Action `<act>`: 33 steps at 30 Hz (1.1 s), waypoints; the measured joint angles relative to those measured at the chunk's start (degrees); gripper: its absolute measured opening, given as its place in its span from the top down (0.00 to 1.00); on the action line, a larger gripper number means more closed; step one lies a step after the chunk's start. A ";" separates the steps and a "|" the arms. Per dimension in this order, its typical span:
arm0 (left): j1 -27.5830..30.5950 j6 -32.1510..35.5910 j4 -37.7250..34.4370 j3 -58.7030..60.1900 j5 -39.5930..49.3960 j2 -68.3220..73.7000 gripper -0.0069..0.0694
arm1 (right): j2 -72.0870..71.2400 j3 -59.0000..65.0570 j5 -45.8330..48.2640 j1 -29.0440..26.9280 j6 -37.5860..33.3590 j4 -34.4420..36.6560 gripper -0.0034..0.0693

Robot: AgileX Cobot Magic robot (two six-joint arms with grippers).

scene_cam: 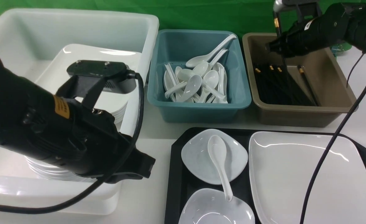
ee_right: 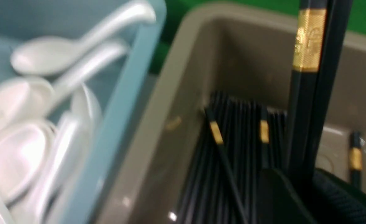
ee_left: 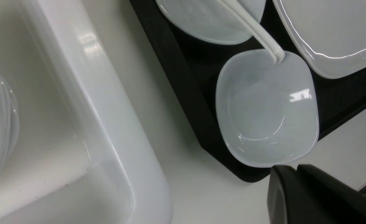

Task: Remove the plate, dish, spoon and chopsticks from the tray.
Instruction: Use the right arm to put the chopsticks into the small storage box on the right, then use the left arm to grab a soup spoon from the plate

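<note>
The black tray (scene_cam: 176, 174) holds the large white plate (scene_cam: 298, 183) on its right and two small dishes on its left, the far dish (scene_cam: 195, 160) and the near dish (scene_cam: 207, 210). The white spoon (scene_cam: 219, 157) lies across both dishes. My right gripper (scene_cam: 274, 47) is shut on the black chopsticks (scene_cam: 277, 31), which stand upright over the brown bin. In the right wrist view the chopsticks (ee_right: 307, 93) rise between the jaws of the right gripper (ee_right: 298, 177). My left gripper (ee_left: 295, 169) is shut and empty, by the tray's near left corner (ee_left: 176, 77) and the near dish (ee_left: 263, 109).
A big white bin (scene_cam: 77, 28) at the left holds stacks of white plates. Behind the tray stand a teal bin (scene_cam: 201, 112) with several spoons and a brown bin (scene_cam: 295, 116) with several black chopsticks. The right arm's cable hangs over the plate.
</note>
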 joint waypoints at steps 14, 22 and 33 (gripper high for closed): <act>0.00 0.00 1.22 -2.27 1.78 3.39 0.90 | -7.90 -0.47 35.26 -0.91 0.45 -2.54 0.78; -7.37 -3.23 4.30 -10.37 2.57 15.08 0.90 | -20.99 2.69 44.03 -1.02 0.26 -2.13 0.90; -13.34 -13.53 8.78 -29.64 5.10 38.69 0.80 | -48.75 28.53 41.68 -1.10 1.09 -1.16 0.90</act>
